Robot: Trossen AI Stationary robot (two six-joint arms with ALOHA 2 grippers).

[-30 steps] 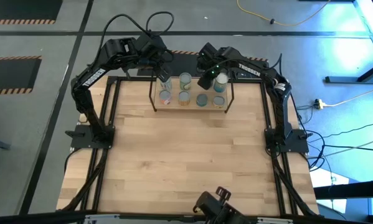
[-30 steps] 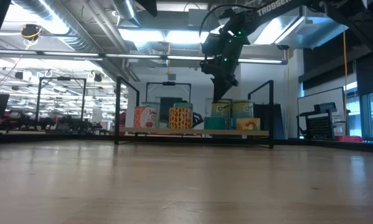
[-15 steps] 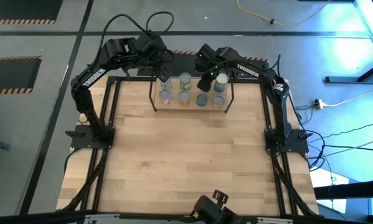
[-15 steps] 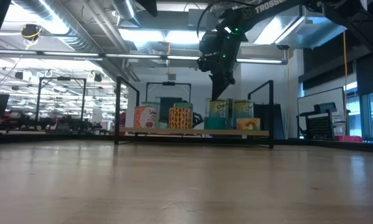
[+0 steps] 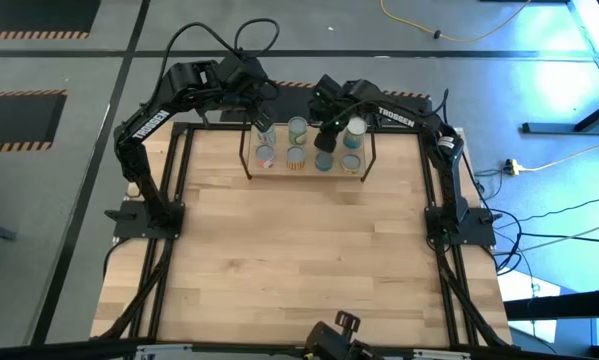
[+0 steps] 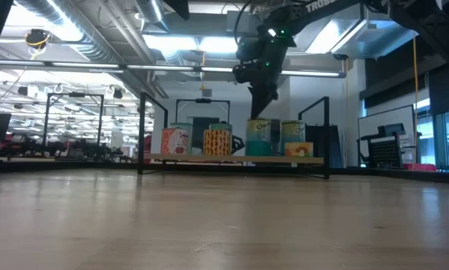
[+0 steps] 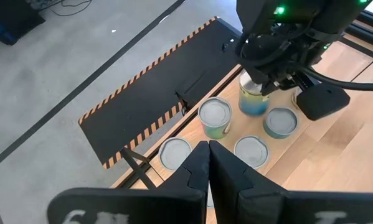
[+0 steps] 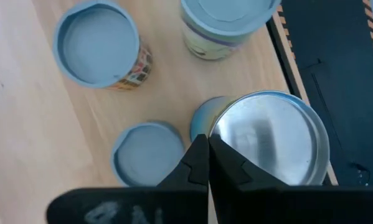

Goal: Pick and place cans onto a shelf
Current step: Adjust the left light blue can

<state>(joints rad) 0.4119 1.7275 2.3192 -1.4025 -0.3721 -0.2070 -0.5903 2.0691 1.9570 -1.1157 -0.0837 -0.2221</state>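
Eight or so cans (image 5: 296,157) on shelf (image 5: 307,168), right claw (image 5: 326,137) closed empty above, left claw (image 5: 264,128) closed nearby.

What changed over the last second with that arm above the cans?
The right end effector, shut and empty, rose a little and shifted slightly, still above the cans on the shelf. The cans and the left end effector stayed put.
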